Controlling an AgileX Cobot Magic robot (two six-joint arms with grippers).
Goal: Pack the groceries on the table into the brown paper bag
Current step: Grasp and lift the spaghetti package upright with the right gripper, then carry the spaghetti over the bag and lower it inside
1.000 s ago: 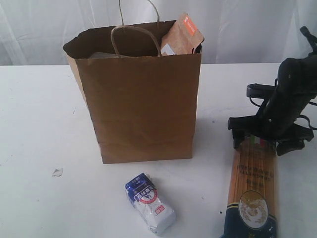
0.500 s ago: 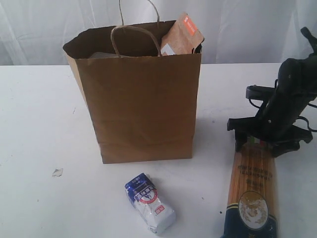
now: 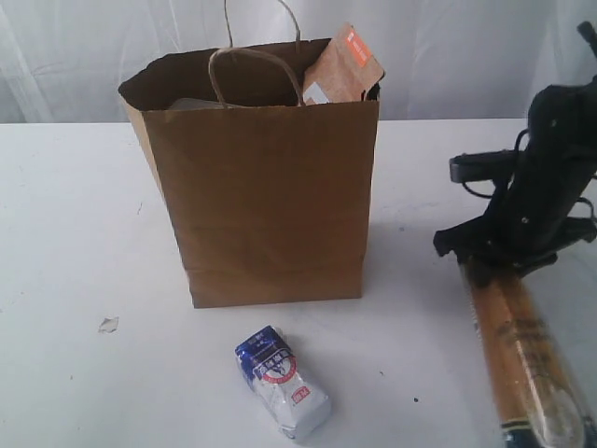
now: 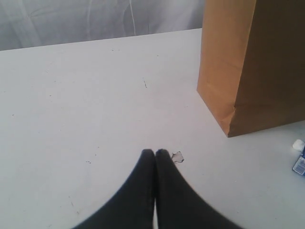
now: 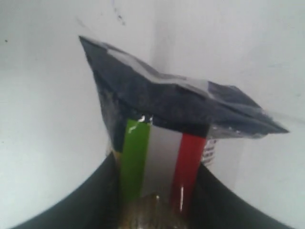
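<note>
The brown paper bag (image 3: pixel 270 196) (image 4: pixel 252 62) stands upright on the white table (image 3: pixel 75 233). A brown pouch with an orange label (image 3: pixel 342 65) pokes out of its top right corner. A blue-white pouch (image 3: pixel 282 381) (image 4: pixel 299 162) lies in front of the bag. At the right, my right gripper (image 3: pixel 499 266) (image 5: pixel 159 164) is shut on the far end of the long spaghetti pack (image 3: pixel 522 355) (image 5: pixel 157 119), both fingers pressed against its sides just behind the flag-striped end. My left gripper (image 4: pixel 155 152) is shut on nothing, high over the bare table left of the bag.
A small white crumb (image 3: pixel 108 325) (image 4: pixel 177 156) lies on the table left of the bag. A white curtain hangs behind the table. The bag's two loop handles (image 3: pixel 252 56) stand up above its rim.
The right jaws have closed on the end of the spaghetti pack. The pack has turned and its near end has swung to the right. The left gripper has not moved.
</note>
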